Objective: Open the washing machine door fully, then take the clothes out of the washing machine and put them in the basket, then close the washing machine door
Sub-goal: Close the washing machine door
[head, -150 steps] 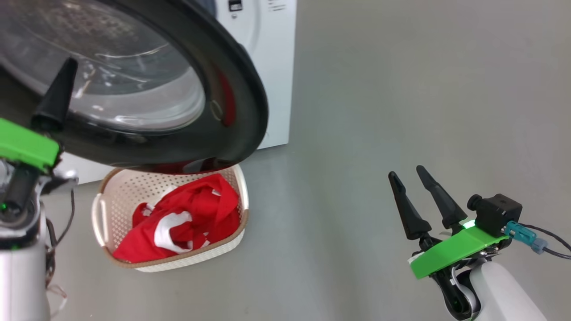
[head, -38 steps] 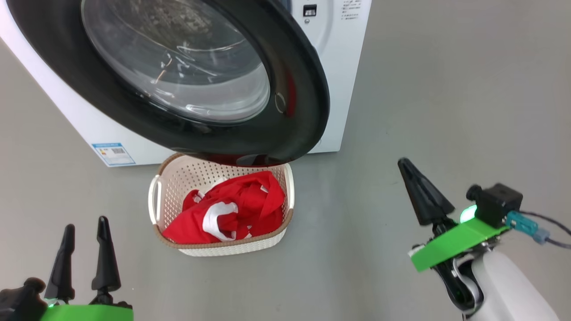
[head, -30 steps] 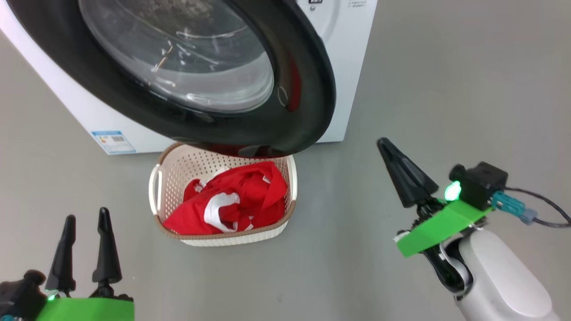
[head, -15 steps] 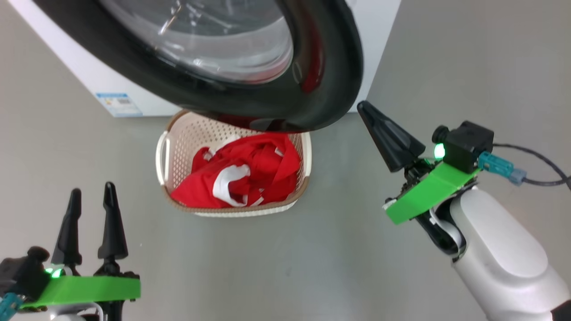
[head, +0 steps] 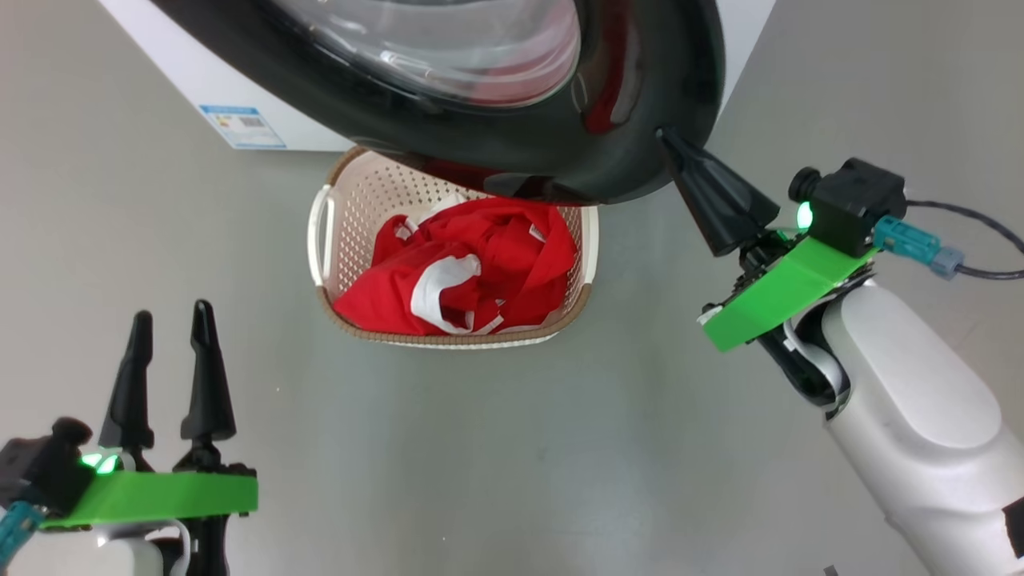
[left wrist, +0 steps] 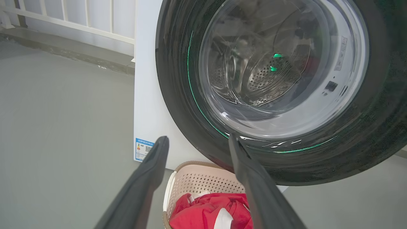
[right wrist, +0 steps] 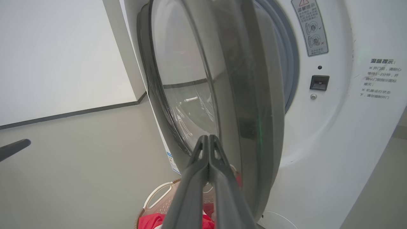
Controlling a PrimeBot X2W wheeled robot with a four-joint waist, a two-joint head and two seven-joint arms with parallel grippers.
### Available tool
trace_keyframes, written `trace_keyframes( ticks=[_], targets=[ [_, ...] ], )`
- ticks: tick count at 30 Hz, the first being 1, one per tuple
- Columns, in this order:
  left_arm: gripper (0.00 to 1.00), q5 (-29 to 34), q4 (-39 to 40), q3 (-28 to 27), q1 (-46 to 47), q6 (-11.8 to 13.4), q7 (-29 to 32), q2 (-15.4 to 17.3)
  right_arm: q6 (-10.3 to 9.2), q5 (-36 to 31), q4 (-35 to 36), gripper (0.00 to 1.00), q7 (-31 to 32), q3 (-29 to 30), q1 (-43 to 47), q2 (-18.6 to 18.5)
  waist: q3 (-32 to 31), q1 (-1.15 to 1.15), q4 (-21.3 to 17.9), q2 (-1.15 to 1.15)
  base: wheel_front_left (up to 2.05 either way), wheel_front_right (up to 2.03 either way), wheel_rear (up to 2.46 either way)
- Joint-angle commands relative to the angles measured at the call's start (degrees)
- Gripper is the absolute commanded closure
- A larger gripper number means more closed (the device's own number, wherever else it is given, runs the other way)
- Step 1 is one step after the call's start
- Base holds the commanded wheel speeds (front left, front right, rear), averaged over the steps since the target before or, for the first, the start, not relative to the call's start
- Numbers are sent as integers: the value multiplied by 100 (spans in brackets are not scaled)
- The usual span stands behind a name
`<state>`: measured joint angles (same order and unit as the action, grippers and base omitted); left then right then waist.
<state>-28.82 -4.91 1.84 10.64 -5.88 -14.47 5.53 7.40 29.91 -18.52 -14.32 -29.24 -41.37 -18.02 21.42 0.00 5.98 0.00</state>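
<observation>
The right gripper (head: 670,142) has come up to the edge of the washing machine door (head: 640,72). Its two fingers, apart a little while ago, are now pressed flat together with nothing between them. The left gripper (head: 172,320) has come away from the door and is held well above the floor (head: 560,440), with its fingers wide apart and nothing in them. The head camera has turned too, so everything sits in a new spot in that view.

The door stands part open, out from the washing machine (right wrist: 334,133) and over the back of the basket (head: 448,339). The clothes (head: 480,264) lie in the basket in a red heap, so I think only the closing is left.

The door looks big, heavy and stiff. It will swing, not bend. Its black ring (left wrist: 175,79) is shiny and may be slippery, and the glass (head: 480,40) could crack. The best place to push is the ring at the free edge, by the right fingertips.

I cannot tell if the tips touch the door or are just beside it. The door's top is cut off in the head view. Through the glass the drum (left wrist: 260,79) looks empty, but the shine makes it hard to be sure
</observation>
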Motion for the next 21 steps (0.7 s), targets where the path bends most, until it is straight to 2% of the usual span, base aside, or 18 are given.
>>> trace_keyframes(
  ticks=[1, 21],
  targets=[
    [0, 44, 105, -210, 185, -48, -52, 101, 9, -46, 102, 100, -68, -50, -78, -1, 104, 0, 82, 0, 0, 0, 0],
    [0, 71, 46, -134, 457, -137, -52, -23, 9, -34, 53, 100, -68, 163, -774, -480, 685, 0, 342, 0, 0, 0, 0]
  ],
)
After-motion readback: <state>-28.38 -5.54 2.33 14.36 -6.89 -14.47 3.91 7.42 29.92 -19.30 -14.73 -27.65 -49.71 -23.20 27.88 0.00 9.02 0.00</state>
